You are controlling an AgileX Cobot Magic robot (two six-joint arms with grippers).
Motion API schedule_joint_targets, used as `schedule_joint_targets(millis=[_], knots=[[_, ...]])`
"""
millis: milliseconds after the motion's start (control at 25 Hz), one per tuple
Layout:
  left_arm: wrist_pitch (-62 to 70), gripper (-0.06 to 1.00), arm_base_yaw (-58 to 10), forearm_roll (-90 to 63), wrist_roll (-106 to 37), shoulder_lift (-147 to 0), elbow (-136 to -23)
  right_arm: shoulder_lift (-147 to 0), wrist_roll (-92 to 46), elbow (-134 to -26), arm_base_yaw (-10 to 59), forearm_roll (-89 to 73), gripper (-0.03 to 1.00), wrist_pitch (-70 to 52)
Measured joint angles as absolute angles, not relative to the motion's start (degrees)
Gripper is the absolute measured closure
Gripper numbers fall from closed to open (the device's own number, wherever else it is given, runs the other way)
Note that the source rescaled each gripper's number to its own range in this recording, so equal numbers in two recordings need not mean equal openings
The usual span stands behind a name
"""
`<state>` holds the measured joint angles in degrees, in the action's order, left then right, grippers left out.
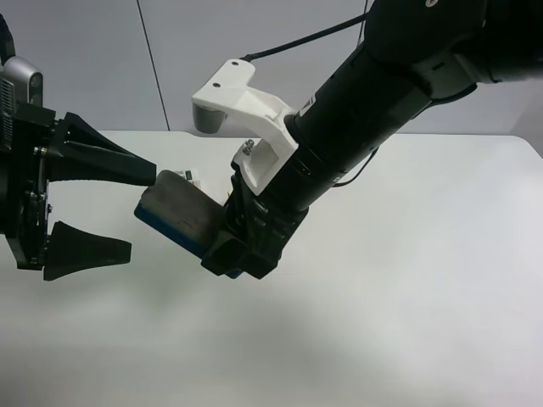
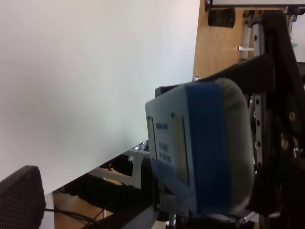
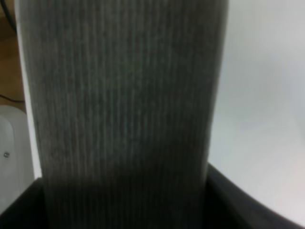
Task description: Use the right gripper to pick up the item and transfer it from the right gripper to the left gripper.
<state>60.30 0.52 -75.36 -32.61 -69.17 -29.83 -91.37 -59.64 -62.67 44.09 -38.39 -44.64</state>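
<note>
The eraser [image 1: 174,212] is up in the air above the white table [image 1: 407,254], clamped at one end by the right gripper [image 1: 222,242], the one on the thick black arm with the white bracket [image 1: 246,119]. It sits tilted, grey felt face upward and blue base underneath, with its free end pointing at the other arm.

From the right wrist the felt of the eraser [image 3: 124,109] fills nearly the whole picture, with a black finger [image 3: 224,200] showing at the edge.

The left gripper [image 1: 142,214] stands wide apart, holding nothing. Its upper finger tip is right at the top corner of the eraser's free end; I cannot tell whether they touch. The lower finger hangs below and clear of it.

From the left wrist I see the eraser [image 2: 205,148] end-on, blue base and a pale label toward the camera, black gripper parts behind it, and one textured finger [image 2: 19,200] off to the side.

A small white packet [image 1: 193,176] lies on the table behind the eraser.
</note>
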Motion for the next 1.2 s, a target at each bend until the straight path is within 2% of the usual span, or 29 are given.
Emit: schedule_joint_targets(millis=[280, 600, 880, 960, 1200], knots=[[62.66, -0.06, 0.52, -73.98, -32.85, -70.31, -34.10, -91.37, -60.64, -62.67, 50.04, -35.95, 0.96, -39.71], [63.27, -0.06, 0.52, -62.93, -31.82, -70.31, -34.86, -91.37, -60.64, -62.67, 50.19, -35.24, 0.96, -36.28], [62.31, -0.05, 0.52, -61.53, -31.28, -70.31, -34.92, -91.37, -60.64, -62.67, 50.19, -35.47, 0.96, -35.73], [61.77, 0.00, 0.52, -61.50, -31.23, -70.31, -34.92, -91.37, -60.68, -62.67, 50.19, -36.46, 0.96, -35.61], [61.43, 0.32, 0.52, -61.50, -31.23, -70.31, -34.92, -91.37, -60.92, -62.67, 50.19, -37.80, 0.97, -35.61]])
